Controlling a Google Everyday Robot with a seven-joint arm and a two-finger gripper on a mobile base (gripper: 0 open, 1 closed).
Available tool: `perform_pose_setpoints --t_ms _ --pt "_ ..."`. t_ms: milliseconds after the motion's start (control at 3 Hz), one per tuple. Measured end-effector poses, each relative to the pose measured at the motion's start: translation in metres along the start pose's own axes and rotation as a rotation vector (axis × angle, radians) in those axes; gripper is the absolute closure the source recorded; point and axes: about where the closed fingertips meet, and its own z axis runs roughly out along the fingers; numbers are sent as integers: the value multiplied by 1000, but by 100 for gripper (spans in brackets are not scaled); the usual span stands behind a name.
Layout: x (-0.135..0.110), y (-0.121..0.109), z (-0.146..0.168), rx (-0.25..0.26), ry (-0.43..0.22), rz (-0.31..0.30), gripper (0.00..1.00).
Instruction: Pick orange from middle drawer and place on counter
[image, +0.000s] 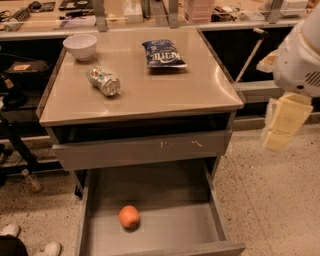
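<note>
The orange (129, 217) lies on the flat grey floor of the open drawer (170, 225), left of its centre. The tan counter (175, 85) is the cabinet top above it. My gripper (284, 123) hangs from the white arm (300, 55) at the right edge of the camera view, off the counter's right side and over the floor. It is well above and to the right of the orange and holds nothing that I can see.
On the counter are a white bowl (80, 46), a crushed can (103, 80) on its side and a blue chip bag (163, 53). A shut drawer front (140, 150) with pale scratches sits above the open drawer. A cluttered bench (150, 15) runs behind.
</note>
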Motion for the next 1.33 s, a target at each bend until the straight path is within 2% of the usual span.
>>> perform_pose_setpoints --t_ms 333,667,1000,1333 --pt "-19 9 33 -42 11 -41 0" --pt "-19 9 33 -42 11 -41 0" --pt "-25 26 60 -80 -20 -36 0" --pt "-55 51 120 -155 -64 -49 0"
